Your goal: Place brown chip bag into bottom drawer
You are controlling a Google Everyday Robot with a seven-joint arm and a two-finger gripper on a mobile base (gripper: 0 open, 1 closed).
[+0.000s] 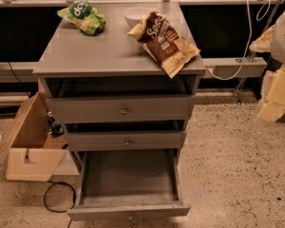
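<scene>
The brown chip bag (164,41) lies on the right side of the grey cabinet's top (104,53), with its tan lower end hanging a little over the front edge. The bottom drawer (128,179) is pulled out, and its plain grey inside holds nothing. My arm comes in at the right edge of the camera view. My gripper (271,103) hangs there in the air, right of the cabinet and higher than its top, well clear of the bag. It holds nothing that I can see.
A green chip bag (83,16) and a white bowl (136,16) sit at the back of the cabinet top. The two upper drawers (123,109) stand slightly out. An open cardboard box (31,141) and a black cable (57,198) lie on the floor at left.
</scene>
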